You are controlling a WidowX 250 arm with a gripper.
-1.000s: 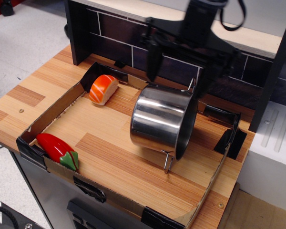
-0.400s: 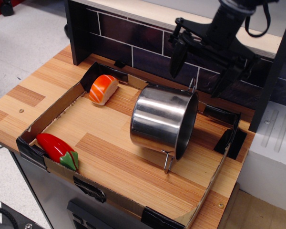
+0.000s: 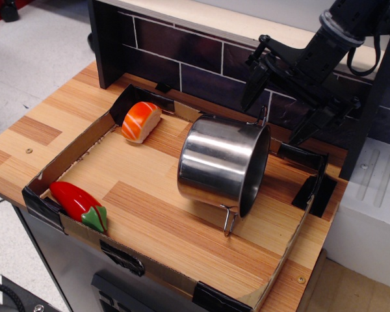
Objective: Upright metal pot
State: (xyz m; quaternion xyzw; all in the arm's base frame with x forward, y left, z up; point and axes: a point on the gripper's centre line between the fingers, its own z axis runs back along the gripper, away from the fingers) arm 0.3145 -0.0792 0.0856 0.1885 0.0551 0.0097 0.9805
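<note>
One metal pot [image 3: 223, 164] lies on its side in the middle of the shallow cardboard tray [image 3: 182, 276] on my wooden counter [image 3: 26, 140], mouth facing right, two wire loop handles visible. My gripper [image 3: 278, 106] hangs above and behind its rim, fingers [image 3: 253, 86] spread wide, holding nothing. One salmon sushi piece [image 3: 140, 121] sits at the tray's back left; one red chili pepper [image 3: 78, 203] lies at front left.

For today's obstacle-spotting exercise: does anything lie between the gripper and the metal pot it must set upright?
Nothing visible does. The open gripper hangs above the upper right rim of the metal pot, which lies on its side. The sushi piece and red pepper sit well off to the left.
</note>
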